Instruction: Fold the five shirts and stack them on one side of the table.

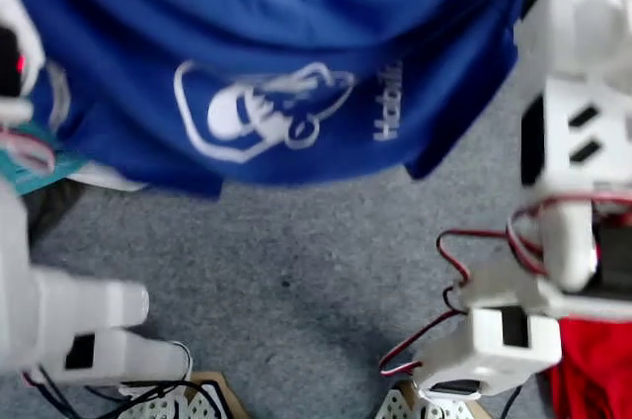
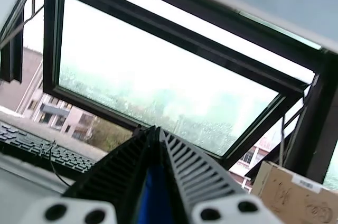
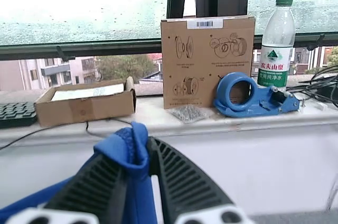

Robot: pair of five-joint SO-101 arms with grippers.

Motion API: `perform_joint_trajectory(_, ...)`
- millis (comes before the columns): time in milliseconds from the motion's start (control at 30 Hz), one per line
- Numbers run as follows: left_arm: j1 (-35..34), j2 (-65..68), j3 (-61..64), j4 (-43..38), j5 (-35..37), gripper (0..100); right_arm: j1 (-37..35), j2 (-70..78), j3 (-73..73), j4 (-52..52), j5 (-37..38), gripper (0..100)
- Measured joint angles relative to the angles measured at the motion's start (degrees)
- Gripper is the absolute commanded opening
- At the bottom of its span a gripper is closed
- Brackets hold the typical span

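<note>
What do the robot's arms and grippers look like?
Both arms have white, boxy plastic shells with black motor blocks; red and black cables loop near one base. The left gripper and right gripper have black, ribbed fingers on white mounts.

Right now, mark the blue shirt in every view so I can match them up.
High view: the blue shirt hangs spread across the far part of the picture, between the two arms.
Left wrist view: a strip of the shirt is pinched in the left gripper.
Right wrist view: a fold of the shirt is pinched in the right gripper.
Shared landmark: the keyboard lies beyond the gripper in both wrist views.
</note>
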Motion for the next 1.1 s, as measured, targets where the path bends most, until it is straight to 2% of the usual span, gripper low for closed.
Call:
perform_joint_trajectory(133,0.2,-2.7,0.0,3.0,0.0,1,-4.2,-2.1,-0.1,9.8,5.9,0.5)
perform_joint_trajectory(433,0.2,-3.1,-0.5,11.7,0.0,1,-1.9,-8.4,3.6,10.8,5.9,0.5)
perform_joint_trajectory(733,-1.1,6.3,-0.5,12.8,0.0,1,-1.9,-17.3,40.1,10.8,5.7,0.5)
perform_joint_trajectory(933,-3.8,15.7,-0.4,12.8,0.1,1,-1.9,-19.3,55.2,10.4,5.7,0.5)
perform_joint_trajectory(1100,-4.2,26.9,-0.4,12.4,0.1,1,-1.9,-17.3,66.6,1.0,5.7,0.5)
